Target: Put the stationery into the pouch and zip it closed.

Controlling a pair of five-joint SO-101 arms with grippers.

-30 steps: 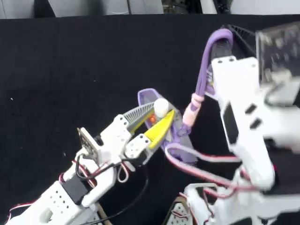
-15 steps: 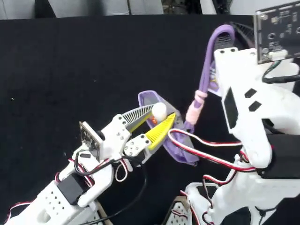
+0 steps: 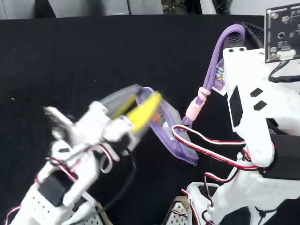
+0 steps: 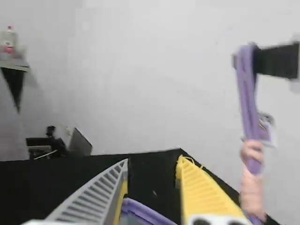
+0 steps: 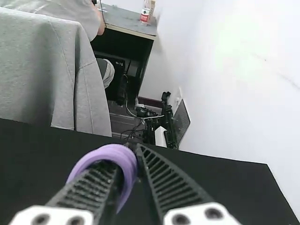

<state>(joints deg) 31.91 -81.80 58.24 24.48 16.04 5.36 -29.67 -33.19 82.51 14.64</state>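
A purple pouch (image 3: 172, 136) hangs tilted over the black table, mouth toward the left arm. Its purple strap (image 3: 216, 61) carries a pink sleeve (image 3: 195, 106) and rises to my right gripper (image 3: 240, 32), which is shut on the strap's loop (image 5: 106, 160). In the right wrist view the dark fingers (image 5: 161, 176) pinch that loop. My left gripper (image 3: 140, 97), one finger grey and one yellow, is blurred at the pouch's upper rim. In the left wrist view it (image 4: 152, 161) is open, with the pouch's edge (image 4: 140, 212) low between the fingers and the strap (image 4: 248, 93) beyond. A small orange-red spot (image 3: 164, 123) shows inside the pouch.
The black table (image 3: 70, 56) stretches wide to the left and back. Red and white cables (image 3: 206, 152) loop from the right arm across the pouch's right side. A person in grey (image 5: 42, 70) sits beyond the table's far edge.
My left gripper swung up and to the left along the pouch rim. The white round piece seen between its fingers earlier is gone from sight. The right gripper moved the strap slightly rightward.
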